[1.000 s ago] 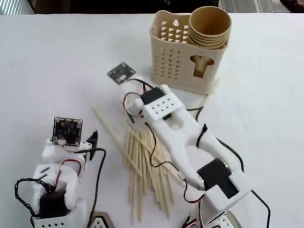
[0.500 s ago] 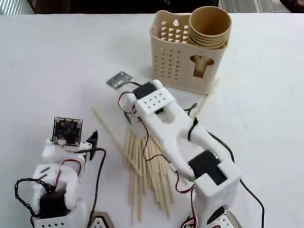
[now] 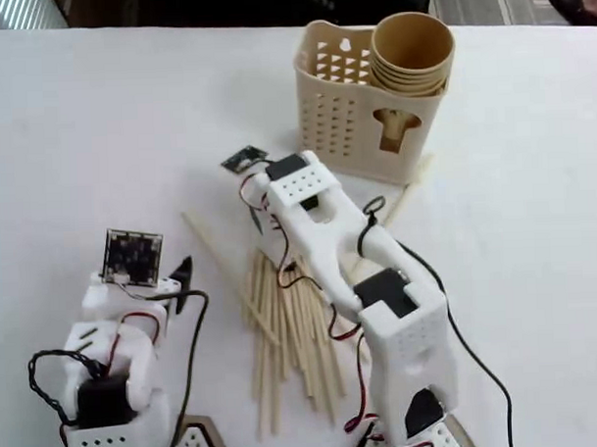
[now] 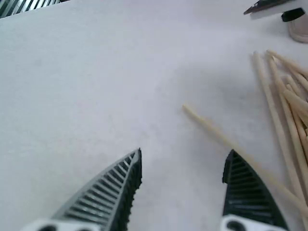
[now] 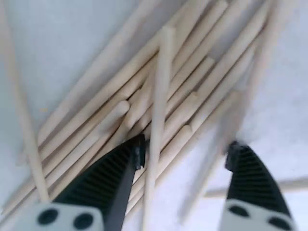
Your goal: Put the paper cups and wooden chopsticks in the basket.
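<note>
Beige basket (image 3: pixel 349 133): far, paper cups (image 3: pixel 412 48) stacked inside
Wooden chopsticks (image 3: pixel 283 332): heaped on table (image 3: pixel 98 113)
Right gripper (image 5: pixel 186 147): apart over chopsticks
Left gripper (image 4: pixel 185 154): apart, near left

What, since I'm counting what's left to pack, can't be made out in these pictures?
High view: the right arm covers part of the chopsticks, so no count.
High view: the basket wall and paper cups hide what lies inside.
Right wrist view: the chopsticks run off the edges and under the right claw.
Left wrist view: the pile is cut off by the edge.
</note>
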You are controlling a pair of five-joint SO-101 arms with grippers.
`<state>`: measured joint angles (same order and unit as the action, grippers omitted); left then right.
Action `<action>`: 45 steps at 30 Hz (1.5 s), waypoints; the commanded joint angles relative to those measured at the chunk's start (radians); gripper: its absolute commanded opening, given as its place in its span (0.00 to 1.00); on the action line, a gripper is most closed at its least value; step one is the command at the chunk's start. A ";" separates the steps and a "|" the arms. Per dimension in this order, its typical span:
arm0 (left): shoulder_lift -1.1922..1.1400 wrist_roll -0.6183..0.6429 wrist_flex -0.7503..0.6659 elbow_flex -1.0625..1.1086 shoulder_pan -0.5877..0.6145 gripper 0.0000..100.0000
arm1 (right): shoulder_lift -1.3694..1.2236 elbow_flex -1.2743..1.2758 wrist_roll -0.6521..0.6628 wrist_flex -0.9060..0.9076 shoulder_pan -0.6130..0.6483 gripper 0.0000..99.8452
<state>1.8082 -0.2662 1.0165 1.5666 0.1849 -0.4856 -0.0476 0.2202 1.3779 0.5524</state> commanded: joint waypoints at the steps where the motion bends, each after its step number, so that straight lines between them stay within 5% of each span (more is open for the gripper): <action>1: 0.013 0.008 0.002 -0.003 0.015 0.27 | 0.002 -0.028 0.005 0.002 -0.015 0.17; 9: 0.013 0.008 0.002 -0.003 0.015 0.27 | 0.010 -0.028 0.005 0.002 -0.021 0.02; 16: 0.013 0.008 0.002 -0.003 0.015 0.27 | 0.053 -0.034 0.008 0.022 -0.065 0.03; 22: 0.013 0.008 0.002 -0.003 0.015 0.27 | 0.065 -0.034 0.006 0.094 -0.059 0.19; 45: 0.013 0.008 0.003 -0.003 0.015 0.27 | 0.108 -0.075 0.063 0.200 -0.061 0.02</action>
<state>1.8082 -0.2662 1.0165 1.5666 0.1849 -0.4641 -0.0644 0.2493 1.5251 0.4910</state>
